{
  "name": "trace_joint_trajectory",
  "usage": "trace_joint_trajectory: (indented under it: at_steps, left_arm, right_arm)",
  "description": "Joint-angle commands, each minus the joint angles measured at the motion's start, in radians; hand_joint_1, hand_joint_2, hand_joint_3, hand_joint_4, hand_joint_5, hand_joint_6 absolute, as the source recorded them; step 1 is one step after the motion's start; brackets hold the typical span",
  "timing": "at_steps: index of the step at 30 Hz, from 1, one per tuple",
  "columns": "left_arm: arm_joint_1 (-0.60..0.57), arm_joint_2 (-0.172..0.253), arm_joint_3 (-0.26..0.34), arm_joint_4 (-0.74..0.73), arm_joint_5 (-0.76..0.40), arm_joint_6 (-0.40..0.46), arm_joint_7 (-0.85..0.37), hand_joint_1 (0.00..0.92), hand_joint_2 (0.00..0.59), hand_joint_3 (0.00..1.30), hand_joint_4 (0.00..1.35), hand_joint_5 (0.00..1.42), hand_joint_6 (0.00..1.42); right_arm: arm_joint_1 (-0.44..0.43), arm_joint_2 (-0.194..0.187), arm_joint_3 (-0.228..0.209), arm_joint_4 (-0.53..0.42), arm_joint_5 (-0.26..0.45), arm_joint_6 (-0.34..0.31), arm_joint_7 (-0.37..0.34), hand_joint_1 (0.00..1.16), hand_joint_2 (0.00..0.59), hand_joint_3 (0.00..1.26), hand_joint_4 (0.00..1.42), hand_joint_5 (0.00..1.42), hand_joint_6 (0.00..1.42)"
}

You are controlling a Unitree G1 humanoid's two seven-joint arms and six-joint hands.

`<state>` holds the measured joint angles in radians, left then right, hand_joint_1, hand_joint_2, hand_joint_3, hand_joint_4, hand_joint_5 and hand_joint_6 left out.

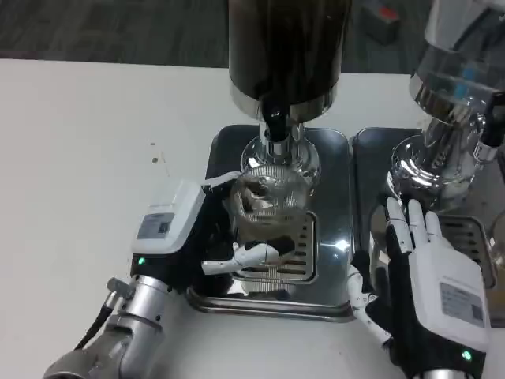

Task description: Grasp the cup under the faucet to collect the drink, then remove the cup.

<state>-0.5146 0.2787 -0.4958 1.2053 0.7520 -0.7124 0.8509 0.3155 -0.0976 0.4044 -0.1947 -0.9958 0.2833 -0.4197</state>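
A clear ribbed cup (264,207) stands on the drip grate (296,257) of the steel tray (331,237), directly below the black faucet (276,122) of the dark drink dispenser (288,47). My left hand (193,233) wraps around the cup from the left, fingers (252,257) curled across its front. My right hand (422,272) hovers open to the right of the tray, fingers spread and pointing away from me, holding nothing. Whether liquid is in the cup is hard to tell.
A second dispenser (454,87) with a clear tank and chrome base stands on its own tray (371,150) at the right, just beyond my right hand. White table (87,142) stretches out to the left, with small specks (158,158).
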Motion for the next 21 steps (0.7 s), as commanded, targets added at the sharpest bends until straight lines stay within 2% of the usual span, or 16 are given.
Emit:
trace_joint_trajectory:
  at_steps: [1, 4, 7, 12, 18, 21]
  left_arm:
    - [-0.004, 0.002, -0.003, 0.009, -0.005, -0.002, 0.000, 0.175, 0.049, 0.47, 0.56, 0.76, 0.77]
    - [0.010, 0.015, 0.017, 0.004, -0.025, -0.021, -0.004, 0.068, 0.040, 0.33, 0.42, 0.67, 0.68]
    - [0.025, 0.030, 0.026, -0.005, -0.033, -0.039, -0.002, 0.005, 0.024, 0.26, 0.33, 0.61, 0.62]
    - [0.061, 0.075, 0.044, -0.038, -0.053, -0.075, 0.010, 0.000, 0.017, 0.21, 0.24, 0.52, 0.50]
    - [0.130, 0.146, 0.110, -0.092, -0.107, -0.141, 0.004, 0.000, 0.015, 0.13, 0.13, 0.39, 0.27]
    - [0.170, 0.184, 0.155, -0.125, -0.154, -0.181, -0.035, 0.000, 0.011, 0.01, 0.01, 0.26, 0.15]
  right_arm:
    - [0.007, 0.000, -0.003, -0.006, 0.001, 0.002, -0.003, 0.41, 0.563, 0.07, 0.00, 0.01, 0.13]
    - [0.003, -0.003, -0.004, -0.003, 0.004, -0.003, 0.001, 0.41, 0.563, 0.07, 0.00, 0.01, 0.13]
    - [-0.004, -0.008, -0.005, 0.001, 0.007, -0.006, 0.007, 0.41, 0.560, 0.06, 0.00, 0.00, 0.12]
    - [-0.014, -0.014, -0.004, 0.007, 0.007, 0.000, 0.022, 0.40, 0.554, 0.06, 0.00, 0.00, 0.09]
    - [-0.021, -0.034, -0.004, 0.006, -0.002, 0.006, 0.046, 0.39, 0.545, 0.05, 0.00, 0.00, 0.02]
    - [-0.025, -0.051, 0.001, 0.009, -0.017, 0.008, 0.058, 0.39, 0.545, 0.03, 0.00, 0.00, 0.00]
